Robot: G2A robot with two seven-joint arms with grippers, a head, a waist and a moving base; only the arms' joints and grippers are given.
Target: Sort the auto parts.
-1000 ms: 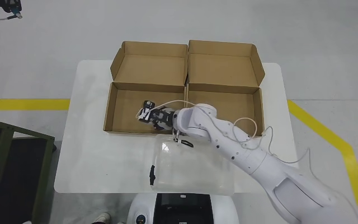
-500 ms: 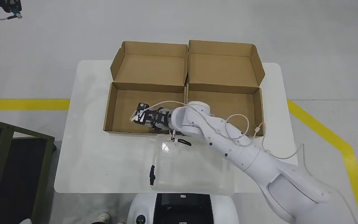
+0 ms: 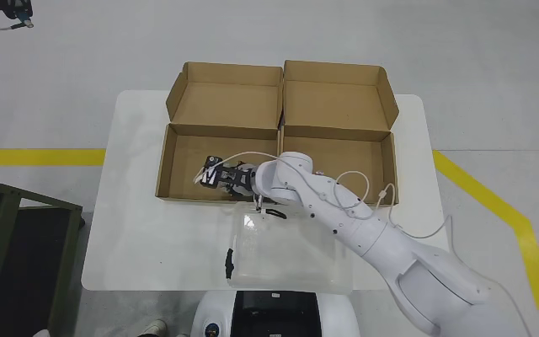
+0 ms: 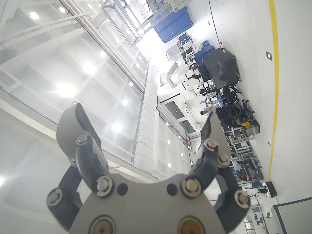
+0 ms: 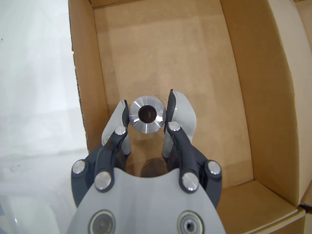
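A round silver metal part (image 5: 147,117) with a dark centre hole hangs well above the floor of the left cardboard box (image 5: 170,49), near its front left corner. My right gripper (image 5: 147,113) is opening around the part, one finger on each side, and its shadow falls on the box floor below. From above, the right gripper (image 3: 210,174) is over the left cardboard box (image 3: 181,164), with the arm stretched in from the front right. My left gripper (image 4: 146,125) points sideways across the room, tilted slightly up, open, with nothing between its fingers.
A second cardboard box (image 3: 337,160) adjoins the first on the right; both have lids folded back. A clear plastic bin (image 3: 290,253) with a black latch (image 3: 228,263) stands at the white table's (image 3: 135,219) front edge, under the right arm.
My right gripper has come down a little with the metal part, over the left box; it is now opening.
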